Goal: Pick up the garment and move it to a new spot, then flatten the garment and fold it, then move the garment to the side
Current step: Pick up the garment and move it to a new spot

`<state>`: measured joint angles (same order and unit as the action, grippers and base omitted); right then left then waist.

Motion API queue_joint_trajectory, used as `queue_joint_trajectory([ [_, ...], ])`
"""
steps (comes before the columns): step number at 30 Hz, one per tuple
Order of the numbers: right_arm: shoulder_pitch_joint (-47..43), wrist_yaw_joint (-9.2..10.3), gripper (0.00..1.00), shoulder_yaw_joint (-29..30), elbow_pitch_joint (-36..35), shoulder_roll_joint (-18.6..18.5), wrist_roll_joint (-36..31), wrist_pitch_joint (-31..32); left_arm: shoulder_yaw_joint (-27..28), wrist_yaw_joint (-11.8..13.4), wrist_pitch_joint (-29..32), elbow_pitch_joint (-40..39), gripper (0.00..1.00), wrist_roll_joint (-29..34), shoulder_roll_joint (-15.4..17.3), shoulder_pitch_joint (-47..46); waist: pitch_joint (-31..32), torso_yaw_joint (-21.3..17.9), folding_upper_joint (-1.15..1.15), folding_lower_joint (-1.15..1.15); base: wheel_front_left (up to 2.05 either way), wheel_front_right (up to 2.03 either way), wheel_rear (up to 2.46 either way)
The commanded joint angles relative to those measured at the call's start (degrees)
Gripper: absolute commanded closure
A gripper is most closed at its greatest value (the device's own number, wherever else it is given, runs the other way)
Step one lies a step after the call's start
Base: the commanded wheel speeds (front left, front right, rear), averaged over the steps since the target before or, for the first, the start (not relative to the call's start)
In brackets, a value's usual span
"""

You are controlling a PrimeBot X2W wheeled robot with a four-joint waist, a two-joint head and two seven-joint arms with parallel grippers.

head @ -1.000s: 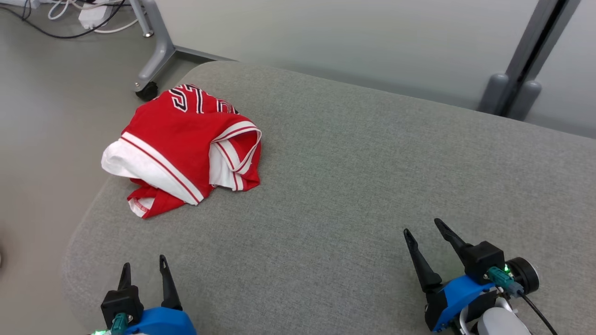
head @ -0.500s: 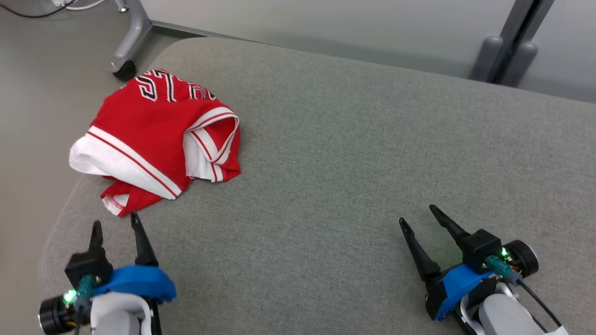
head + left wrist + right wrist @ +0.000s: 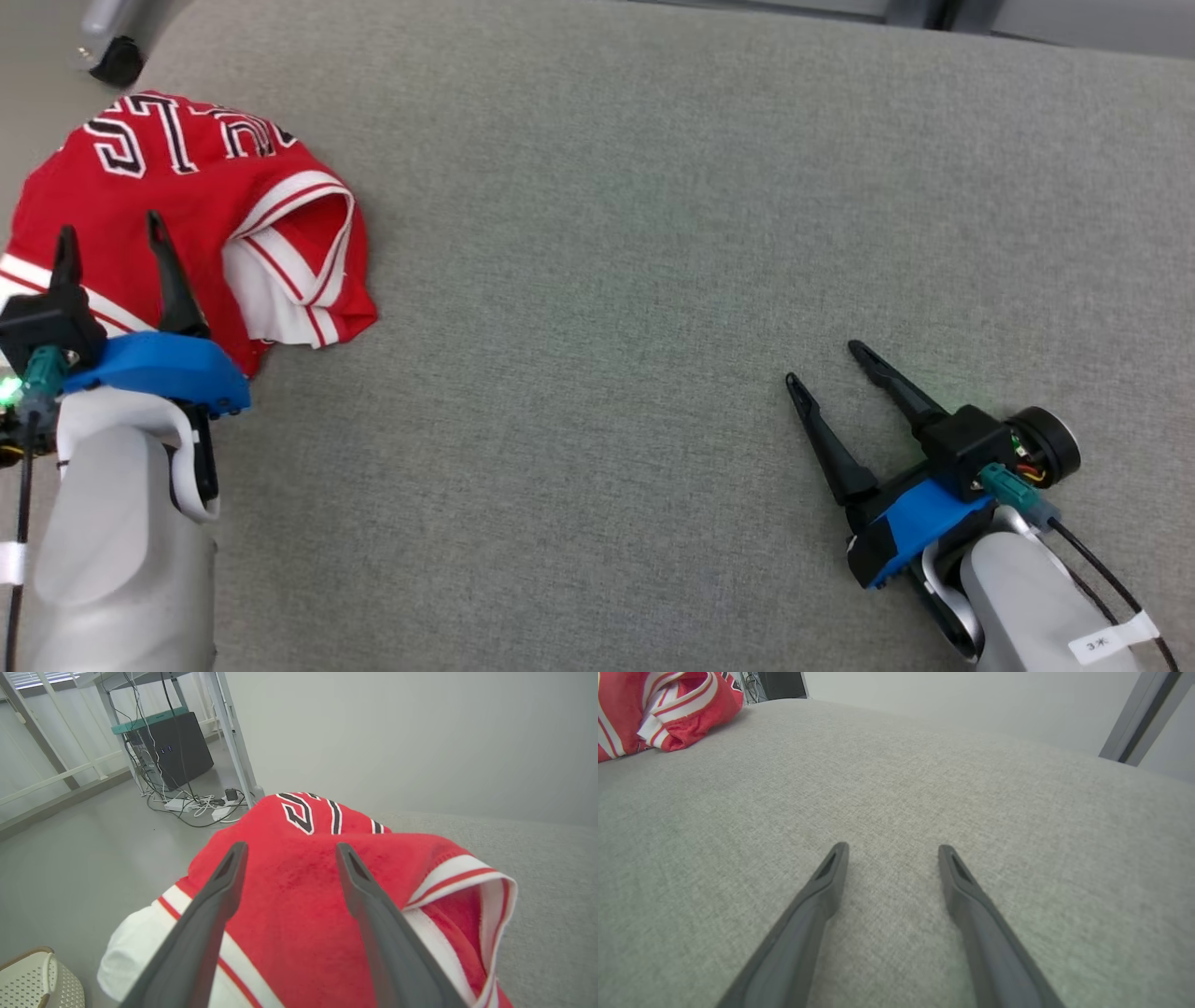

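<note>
The red garment (image 3: 210,191) lies bunched at the far left corner of the desk (image 3: 597,233), with its lettering toward the far edge and its white-trimmed opening facing the desk's middle. It has no clear long axis. The left hand (image 3: 109,224) hides part of it, hovering spread and grasping nothing. The right hand (image 3: 823,362) is spread and empty over the desk's near right. Grey fabric covers the desk, and cables (image 3: 196,807) trail on the floor (image 3: 93,858) beyond that corner.

Garment (image 3: 205,187): a crumpled red jersey in a loose heap.
I see white striped trim, black-and-white lettering on its far side and one banded opening gaping. It lies right under the spread jaws of my left gripper (image 3: 110,224), well apart from my right gripper (image 3: 823,362).
</note>
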<state>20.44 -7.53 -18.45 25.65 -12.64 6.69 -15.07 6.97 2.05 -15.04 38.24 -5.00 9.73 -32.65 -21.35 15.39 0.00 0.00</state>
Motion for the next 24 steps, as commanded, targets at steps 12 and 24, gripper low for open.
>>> queue_joint_trajectory([
  [12,1.22,0.13,0.0,-0.34,1.93,-2.91,1.11,0.34,1.82,-0.2,0.98,18.71,0.0,-1.57,4.23,-11.07,-5.11,-4.27,0.0,0.0,0.0,0.0,0.0],
  [24,1.59,0.16,0.0,0.79,2.94,-2.5,1.57,0.37,1.25,-0.95,-0.17,22.72,1.0,-2.37,4.32,-16.26,-5.12,-4.83,0.0,0.0,0.0,0.0,0.0],
])
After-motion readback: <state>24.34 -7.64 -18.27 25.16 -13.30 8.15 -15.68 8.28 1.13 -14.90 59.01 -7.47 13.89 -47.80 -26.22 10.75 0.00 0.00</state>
